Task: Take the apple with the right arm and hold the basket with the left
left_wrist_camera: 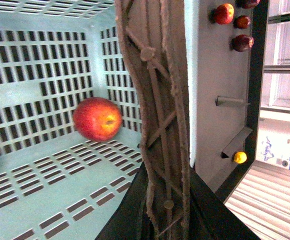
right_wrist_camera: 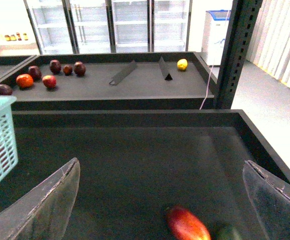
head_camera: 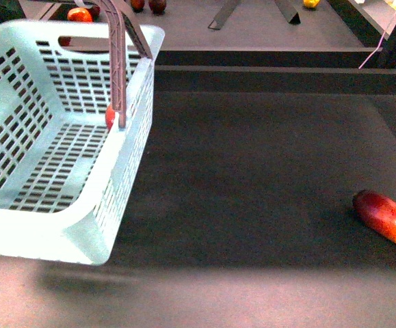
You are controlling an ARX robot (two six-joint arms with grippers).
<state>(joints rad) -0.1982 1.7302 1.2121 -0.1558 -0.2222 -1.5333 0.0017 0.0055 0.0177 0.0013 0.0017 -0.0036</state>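
Handle [left_wrist_camera: 160, 125] hard up against the left wrist lens, pinched in the left gripper [left_wrist_camera: 167, 225], one dark jaw on each side of the lattice strip. Beyond it, inside the basket [head_camera: 40, 236]: apple [left_wrist_camera: 98, 119], low on the slotted floor close to a wall, touching neither gripper. From the front, only a red sliver beside the handle's foot. Basket at the table's left edge, by the near left corner, tilted and seemingly hanging clear of the top, to judge by the shadow beneath.

Right gripper [right_wrist_camera: 160, 200] above the table's right side, jaws spread wide and empty. Below and between them, a long fruit [right_wrist_camera: 187, 225], near the right edge towards the near right corner. Not the target.

Handling, as a guess:

- **Apple:** firm, smooth and waxy, so apt to slip from a shallow pinch and to roll on the tilted floor. Heavy enough to need a sure grip, yet easily bruised by a hard squeeze. Best taken across the widest girth, pads on opposite cheeks, away from the stem dimple.
- **Basket:** light and fairly stiff, with thin slotted walls likely to flex. Hangs from a pivoting handle, so prone to swing. Best held at mid-handle and kept level.

To reach in from above with the right arm: clear the handle and the rim first.
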